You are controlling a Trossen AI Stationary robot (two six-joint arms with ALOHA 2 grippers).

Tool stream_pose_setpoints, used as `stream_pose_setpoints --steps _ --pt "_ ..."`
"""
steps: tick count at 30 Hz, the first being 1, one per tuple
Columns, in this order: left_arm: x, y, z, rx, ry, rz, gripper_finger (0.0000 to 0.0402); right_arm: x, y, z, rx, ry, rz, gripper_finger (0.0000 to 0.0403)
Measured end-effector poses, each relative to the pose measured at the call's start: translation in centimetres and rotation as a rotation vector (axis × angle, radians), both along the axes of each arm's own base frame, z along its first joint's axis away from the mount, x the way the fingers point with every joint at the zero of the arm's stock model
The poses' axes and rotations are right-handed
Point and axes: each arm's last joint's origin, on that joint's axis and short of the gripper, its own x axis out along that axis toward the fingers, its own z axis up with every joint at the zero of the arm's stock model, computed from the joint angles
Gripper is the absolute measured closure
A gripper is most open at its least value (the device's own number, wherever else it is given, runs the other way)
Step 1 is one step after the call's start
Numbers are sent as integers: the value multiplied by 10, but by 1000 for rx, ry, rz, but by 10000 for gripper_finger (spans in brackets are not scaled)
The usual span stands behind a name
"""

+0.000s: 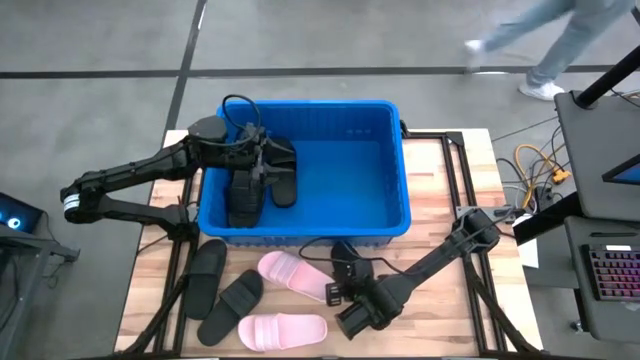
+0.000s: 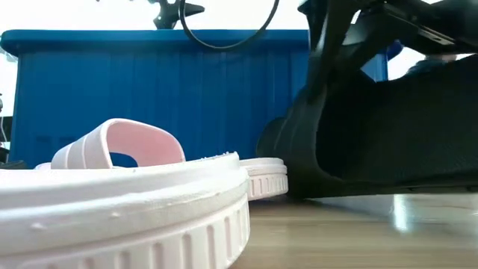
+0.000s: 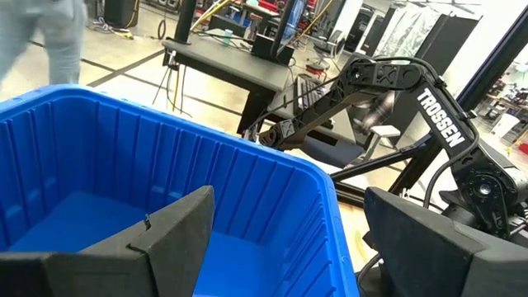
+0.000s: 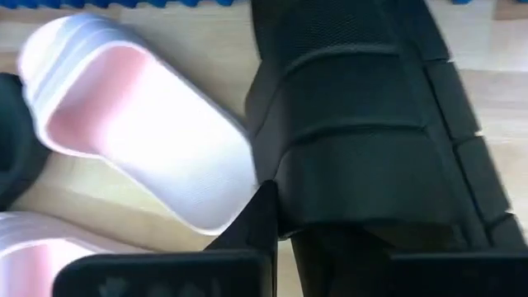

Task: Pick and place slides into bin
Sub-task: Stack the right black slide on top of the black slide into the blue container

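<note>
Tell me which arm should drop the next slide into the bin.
Right. The right gripper is shut on a black slide at the table's front, next to the bin. The left gripper hangs open above the bin, holding nothing.

A pale pink slide (image 2: 119, 146) lies before the blue bin (image 2: 149, 90) wall, a second pale sole (image 2: 112, 217) looming nearest (filling the foreground). A black slide (image 2: 388, 142) sits tilted at right under dark arm parts.

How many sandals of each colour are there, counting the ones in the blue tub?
black slides: 5 (2 in the bin, 2 on the table, 1 in the right gripper)
pink slides: 2
total: 7
Left gripper open over the bin.
</note>
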Motion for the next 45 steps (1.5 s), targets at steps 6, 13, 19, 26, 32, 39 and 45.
stream_pose_setpoints --steps 6,13,19,26,32,39,45 --pt "0 0 -3 -2 27 -1 104 5 6 18 40 -63 42 392" --pt "0 0 -3 -3 30 -1 104 8 8 57 33 -84 110 393" --pt "0 0 -3 -2 30 -1 104 6 6 97 10 -112 159 394" --pt "0 0 -3 -2 29 -1 104 3 -1 144 -124 -248 169 394" --pt "0 0 -3 -2 29 -1 104 2 -5 171 -231 -362 161 394" --pt "0 0 -3 -4 29 -1 104 -2 -16 183 -356 -439 77 394" --pt "-7 -4 4 6 -10 -42 104 1 -29 188 -506 -486 -17 394"
